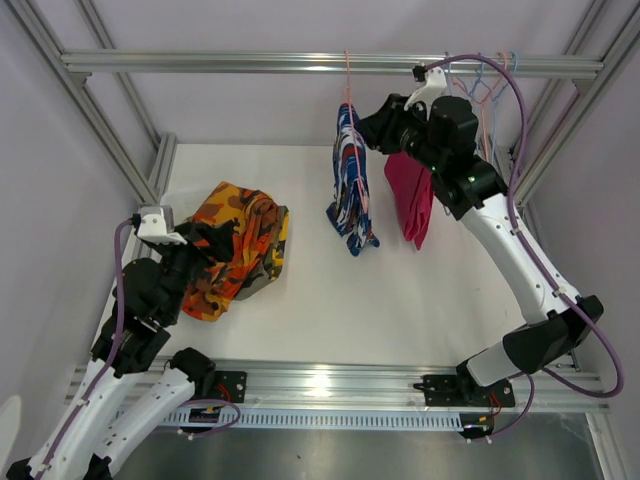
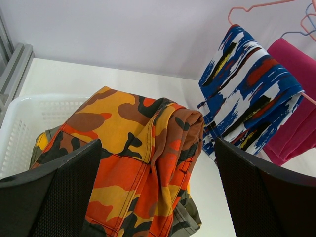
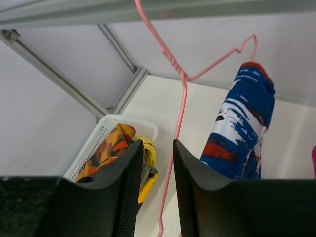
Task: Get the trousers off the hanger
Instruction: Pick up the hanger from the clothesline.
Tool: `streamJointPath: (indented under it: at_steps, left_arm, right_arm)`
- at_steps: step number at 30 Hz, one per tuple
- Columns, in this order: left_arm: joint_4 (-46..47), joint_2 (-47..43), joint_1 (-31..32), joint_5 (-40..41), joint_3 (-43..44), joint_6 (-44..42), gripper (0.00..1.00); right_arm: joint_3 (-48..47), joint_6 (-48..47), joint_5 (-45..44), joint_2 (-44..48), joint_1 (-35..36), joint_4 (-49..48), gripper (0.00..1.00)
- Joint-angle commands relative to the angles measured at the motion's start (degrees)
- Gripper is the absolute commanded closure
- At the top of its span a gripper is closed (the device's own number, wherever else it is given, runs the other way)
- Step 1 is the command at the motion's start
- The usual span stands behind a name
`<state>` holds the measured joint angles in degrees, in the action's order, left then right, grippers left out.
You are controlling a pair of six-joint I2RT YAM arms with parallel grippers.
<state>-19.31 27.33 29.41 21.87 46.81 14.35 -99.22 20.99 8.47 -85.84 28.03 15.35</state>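
White table (image 1: pixel 450 300); hanger (image 3: pixel 179 121) betw R hand (image 3: pixel 155 148) jaws, wrist cam only

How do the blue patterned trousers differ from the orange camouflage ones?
The blue patterned trousers hang draped over a pink hanger; the orange camouflage trousers lie heaped in a white basket. The blue ones bear red and white streaks, the orange ones dark blotches. Both are patterned cloth garments.

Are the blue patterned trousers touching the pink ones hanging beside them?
Apart. The top view shows white table between the blue patterned trousers and the pink trousers all the way down.
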Motion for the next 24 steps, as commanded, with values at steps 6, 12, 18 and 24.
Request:
streamJointPath:
  at_steps: [6, 12, 18, 24]
  left_arm:
    - [2.0, 0.09, 0.56, 0.46, -0.31, -1.78, 0.01]
    - [2.08, 0.0, 0.65, 0.46, -0.22, -1.87, 0.01]
    - [2.08, 0.09, 0.74, 0.46, -0.4, -1.96, 0.01]
    - [2.17, 0.26, 0.82, 0.46, -0.23, -1.96, 0.01]
  right_arm:
    - [0.69, 1.42, 1.64, -4.94, 2.55, -3.93, 0.63]
    - [0.61, 2.21, 2.69, -7.41, 3.35, -6.56, 0.62]
    - [1.74, 5.1, 5.67, -8.73, 3.08, -10.07, 0.68]
    - [7.72, 10.46, 8.93, -6.8, 2.47, -18.41, 0.7]
